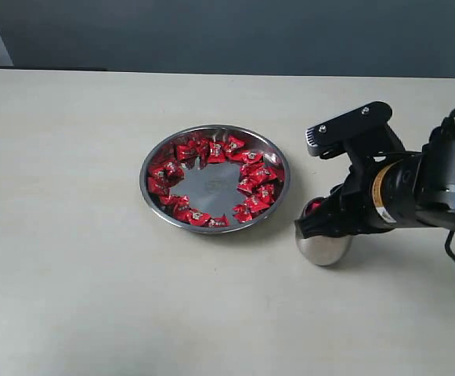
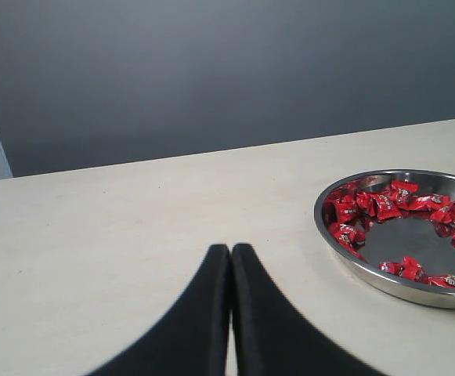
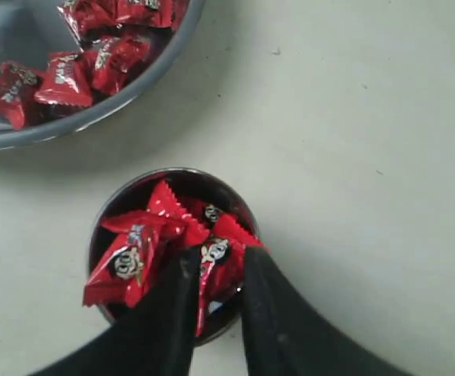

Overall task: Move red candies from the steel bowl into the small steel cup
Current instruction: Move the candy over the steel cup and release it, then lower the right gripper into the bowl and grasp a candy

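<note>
Readable text: none I could make out | red candies point(image 3: 129, 262): wrappers carried a small pale printed mark, too blurred to read

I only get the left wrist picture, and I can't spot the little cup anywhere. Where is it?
Observer: In the exterior view, the small steel cup stands just right of the steel bowl.
Operator: Is there candy in it?
Observer: Yes. The right wrist view shows several red candies piled in it, poking above the rim.
Operator: Where's the other arm?
Observer: The right gripper is right over the cup with one candy between its jaws. I can't tell whether it is gripped.
</note>
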Robot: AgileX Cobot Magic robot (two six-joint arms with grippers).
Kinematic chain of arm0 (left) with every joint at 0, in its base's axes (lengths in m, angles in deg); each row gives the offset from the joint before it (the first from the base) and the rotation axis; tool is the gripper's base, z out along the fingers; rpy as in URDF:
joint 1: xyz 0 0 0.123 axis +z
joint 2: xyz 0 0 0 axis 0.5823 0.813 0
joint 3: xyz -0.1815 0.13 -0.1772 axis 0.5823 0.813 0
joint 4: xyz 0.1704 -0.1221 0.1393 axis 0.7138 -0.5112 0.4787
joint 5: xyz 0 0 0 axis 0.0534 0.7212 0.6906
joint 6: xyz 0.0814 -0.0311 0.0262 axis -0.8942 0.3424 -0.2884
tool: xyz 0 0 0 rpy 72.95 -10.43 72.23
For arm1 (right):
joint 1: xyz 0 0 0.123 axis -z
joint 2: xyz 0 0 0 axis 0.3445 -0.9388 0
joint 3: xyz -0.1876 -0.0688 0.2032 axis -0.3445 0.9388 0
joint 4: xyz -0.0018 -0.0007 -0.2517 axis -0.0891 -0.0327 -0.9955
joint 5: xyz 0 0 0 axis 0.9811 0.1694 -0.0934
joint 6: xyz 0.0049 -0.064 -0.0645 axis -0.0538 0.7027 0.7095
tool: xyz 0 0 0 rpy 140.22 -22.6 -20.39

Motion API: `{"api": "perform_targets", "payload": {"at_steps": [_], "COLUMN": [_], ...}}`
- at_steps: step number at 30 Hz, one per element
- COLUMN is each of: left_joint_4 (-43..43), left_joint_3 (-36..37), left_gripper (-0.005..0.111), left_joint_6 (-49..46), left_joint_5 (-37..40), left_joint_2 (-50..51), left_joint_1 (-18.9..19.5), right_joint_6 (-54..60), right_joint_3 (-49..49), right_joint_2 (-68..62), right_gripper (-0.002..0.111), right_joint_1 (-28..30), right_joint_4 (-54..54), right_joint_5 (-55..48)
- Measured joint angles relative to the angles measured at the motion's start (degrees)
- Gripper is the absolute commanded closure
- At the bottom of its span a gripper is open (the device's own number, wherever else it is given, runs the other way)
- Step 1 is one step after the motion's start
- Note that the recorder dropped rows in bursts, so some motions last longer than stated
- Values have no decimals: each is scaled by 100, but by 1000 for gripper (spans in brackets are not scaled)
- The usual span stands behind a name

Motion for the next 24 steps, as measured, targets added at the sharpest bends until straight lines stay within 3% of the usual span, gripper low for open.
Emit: {"api": "perform_targets", "payload": {"at_steps": [4, 12, 18, 24], "left_joint_4": [0, 0, 0, 0], "left_joint_3": [0, 0, 0, 0], "left_gripper": [105, 105, 105, 105], "left_joint_6": [0, 0, 0, 0], "left_joint_5": [0, 0, 0, 0], "left_joint_2": [0, 0, 0, 0], "left_joint_1": [0, 0, 0, 0], "right_joint_6": [0, 21, 21, 21], "right_joint_3": [-181, -723, -1335, -2149], "right_joint_2": [81, -122, -1070, -2077], "right_gripper": [87, 84, 70, 70], "right_joint_1": [0, 0, 0, 0], "right_joint_4": [82, 374, 373, 341], "right_joint_5": [311, 2419, 2543, 2543]}}
